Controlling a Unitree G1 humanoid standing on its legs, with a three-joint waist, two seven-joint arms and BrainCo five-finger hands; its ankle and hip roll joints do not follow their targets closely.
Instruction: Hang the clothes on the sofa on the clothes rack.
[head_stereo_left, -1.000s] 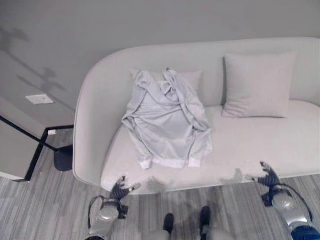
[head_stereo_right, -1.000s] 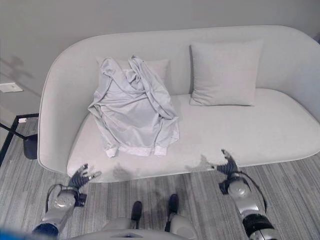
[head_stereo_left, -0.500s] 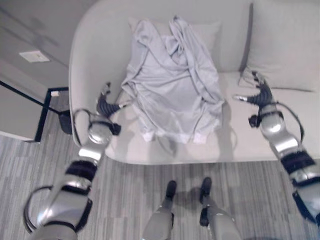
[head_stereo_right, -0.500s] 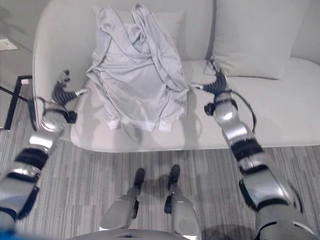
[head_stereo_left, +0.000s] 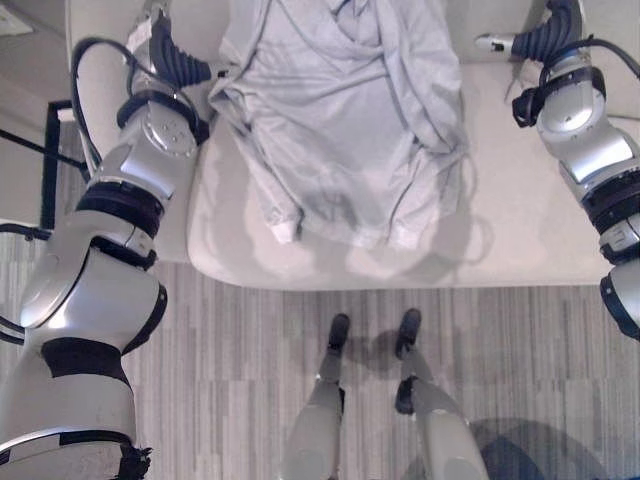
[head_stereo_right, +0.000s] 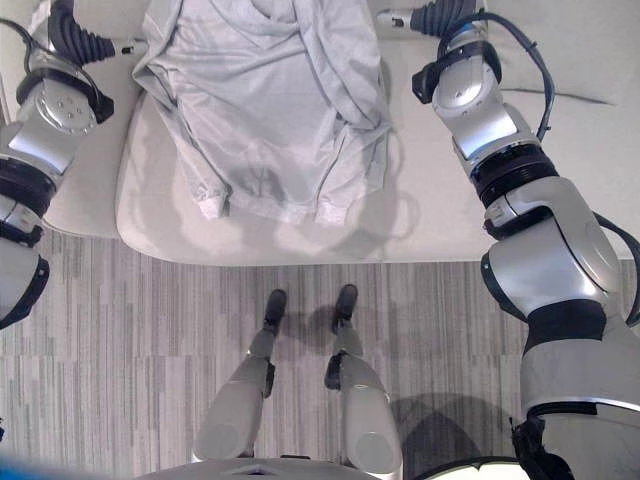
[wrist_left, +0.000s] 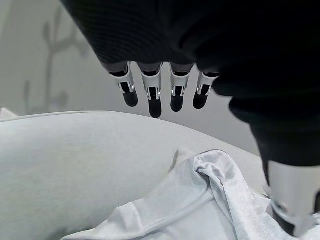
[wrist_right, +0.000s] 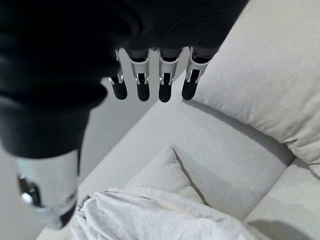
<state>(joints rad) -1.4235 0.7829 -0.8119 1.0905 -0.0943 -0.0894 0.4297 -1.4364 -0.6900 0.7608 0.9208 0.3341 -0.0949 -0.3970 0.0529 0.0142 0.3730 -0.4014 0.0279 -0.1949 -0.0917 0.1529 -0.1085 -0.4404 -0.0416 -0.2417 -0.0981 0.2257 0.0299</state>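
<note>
Your two hands are on either side of the garment (head_stereo_left: 345, 120), and both are spread with straight fingers, holding nothing. The left hand (head_stereo_left: 170, 55) is just beside the left shoulder of the garment, near the arm of the sofa (head_stereo_left: 520, 230). The right hand (head_stereo_right: 430, 18) is near the other side, a little more apart from the cloth, close to the cushion (wrist_right: 265, 80).

The garment, a pale grey zipped top, lies on the sofa seat with its upper part leaning up the backrest. Its long axis runs from the backrest down toward the front edge of the seat. The collar end points to the backrest and the white hem (head_stereo_left: 340, 235) points toward you.

The cloth is crumpled and folded over itself in the middle. If you close a hand on only one loose fold, I think the rest may slide off the seat to the floor (head_stereo_left: 250, 370) when you lift. If the two hands take uneven points, the garment may hang twisted, and it would be hard to put on the rack. The left hand could also catch the sofa fabric instead of the cloth, because they are very near in the left wrist view.
</note>
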